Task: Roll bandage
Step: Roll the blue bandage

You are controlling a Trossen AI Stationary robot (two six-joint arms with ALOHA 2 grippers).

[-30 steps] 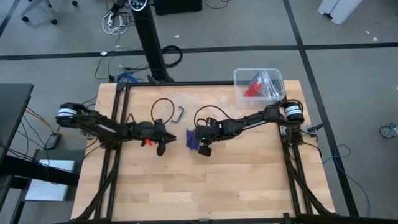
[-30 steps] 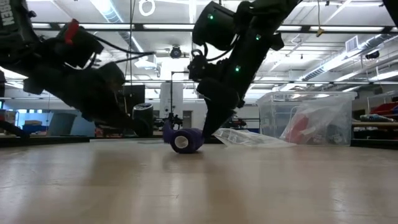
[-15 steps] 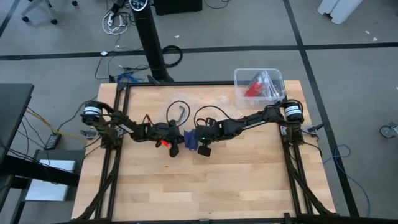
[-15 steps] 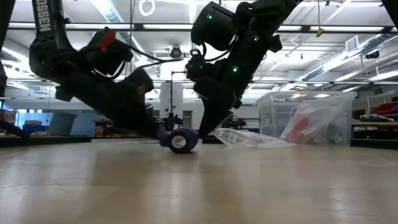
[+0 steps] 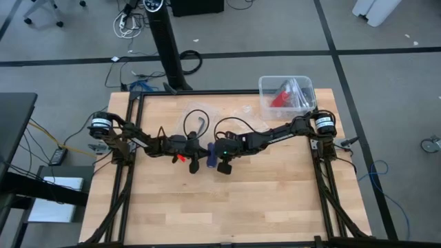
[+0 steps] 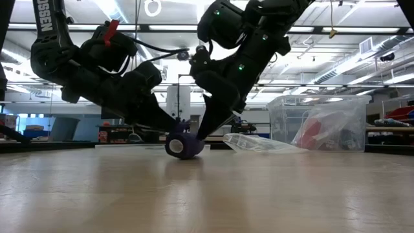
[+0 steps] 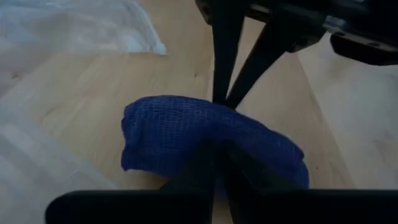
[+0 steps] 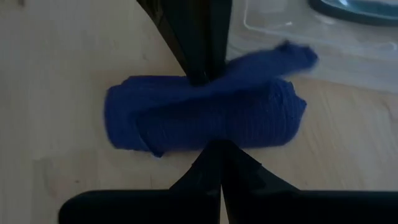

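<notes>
The bandage (image 5: pixel 210 155) lay rolled between 2 closed pincers, left pincer (image 5: pixel 200 158) and right pincer (image 5: pixel 219 156), seemingly both touching it; a clear bag (image 6: pixel 255 143) lay just behind.

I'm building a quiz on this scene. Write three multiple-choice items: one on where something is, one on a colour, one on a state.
1. Where is the bandage?
A. Inside the clear plastic bin
B. On the table between the two grippers
C. On the floor beyond the table

2. What colour is the bandage?
A. Dark blue
B. Red
C. White

3. What state is the bandage in?
A. Laid out flat as a long strip
B. Rolled up, with a loose end sticking out
C. Sealed in a plastic bag

Answers:
1. B: the high view shows it on the wooden table, with the left gripper on one side and the right gripper on the other.
2. A: both wrist views show dark blue fabric.
3. B: the low view shows a small roll, and the right wrist view shows a loose end sticking out from it.
</notes>
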